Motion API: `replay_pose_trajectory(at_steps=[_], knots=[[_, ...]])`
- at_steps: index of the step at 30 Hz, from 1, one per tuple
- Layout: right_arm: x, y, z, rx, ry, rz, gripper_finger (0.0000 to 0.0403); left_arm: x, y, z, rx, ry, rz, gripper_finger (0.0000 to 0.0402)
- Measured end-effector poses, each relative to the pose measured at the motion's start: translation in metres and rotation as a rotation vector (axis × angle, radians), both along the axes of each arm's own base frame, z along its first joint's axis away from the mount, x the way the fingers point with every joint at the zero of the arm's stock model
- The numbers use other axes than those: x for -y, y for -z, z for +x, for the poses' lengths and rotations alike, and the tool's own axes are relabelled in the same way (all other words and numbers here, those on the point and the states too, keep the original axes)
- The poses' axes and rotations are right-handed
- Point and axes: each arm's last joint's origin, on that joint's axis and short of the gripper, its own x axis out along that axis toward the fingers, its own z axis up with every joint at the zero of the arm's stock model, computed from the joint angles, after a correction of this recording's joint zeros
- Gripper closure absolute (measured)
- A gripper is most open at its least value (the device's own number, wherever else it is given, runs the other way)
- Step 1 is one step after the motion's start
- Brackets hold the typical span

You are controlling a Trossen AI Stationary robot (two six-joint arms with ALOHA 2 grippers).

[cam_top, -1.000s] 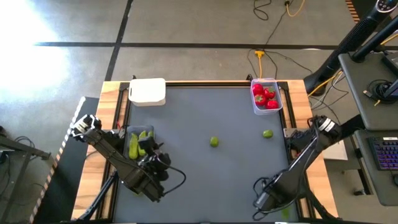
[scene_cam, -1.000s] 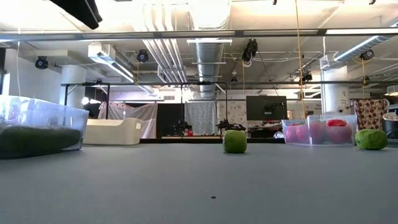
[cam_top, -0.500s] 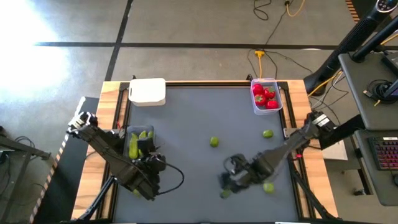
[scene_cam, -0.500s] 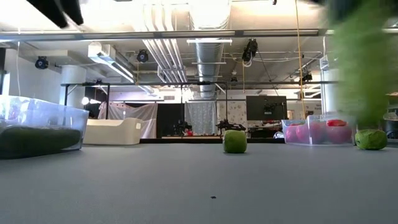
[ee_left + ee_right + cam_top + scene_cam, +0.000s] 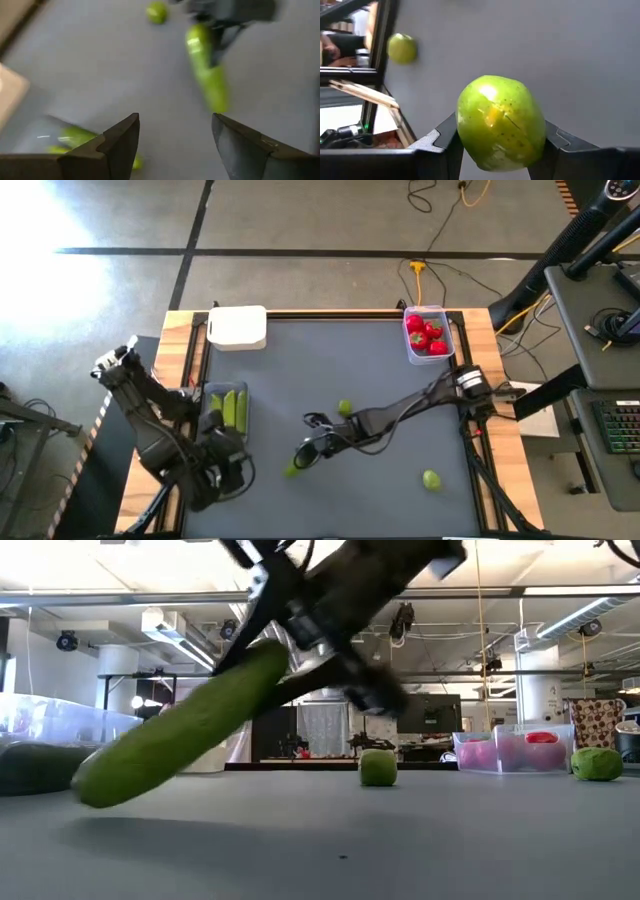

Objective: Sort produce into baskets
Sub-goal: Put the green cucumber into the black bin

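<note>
High view: the right gripper point(image 5: 312, 448) clamped a green pod point(image 5: 296, 467) mid-table, open mat around; two green balls point(image 5: 344, 409) lay loose; left gripper point(image 5: 172, 145) gaped.

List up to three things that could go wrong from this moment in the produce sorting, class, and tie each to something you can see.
1. The right gripper holds the green pod by one end only, tilted low over the table; it might slip or drag.
2. The left gripper, open beside the clear tub of pods, could block the drop.
3. Two loose green balls lie near the right arm and might be knocked.
</note>
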Motion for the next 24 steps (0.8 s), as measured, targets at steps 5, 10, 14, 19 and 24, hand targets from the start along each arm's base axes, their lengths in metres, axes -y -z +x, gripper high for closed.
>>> replay_pose_trajectory(at_steps=[5,10,14,19,24], knots=[[-0.001,0.012,0.015,0.045,0.037,-0.060,0.0242,0.018,0.031,0.001,0.117,-0.004,-0.053,0.0167],[-0.004,0.018,0.021,0.044,0.015,-0.086,0.0215,0.025,0.077,0.008,0.180,-0.066,-0.072,0.0148],[-0.003,0.022,0.021,0.030,0.007,-0.105,0.0181,0.025,0.102,0.015,0.265,-0.077,-0.109,0.0128],[-0.008,0.021,0.019,0.025,0.006,-0.124,0.0131,0.020,0.122,0.024,0.362,-0.075,-0.138,0.0107],[-0.019,-0.001,0.008,0.046,-0.001,-0.236,0.0095,0.006,0.145,0.026,0.331,-0.097,-0.170,0.0097]])
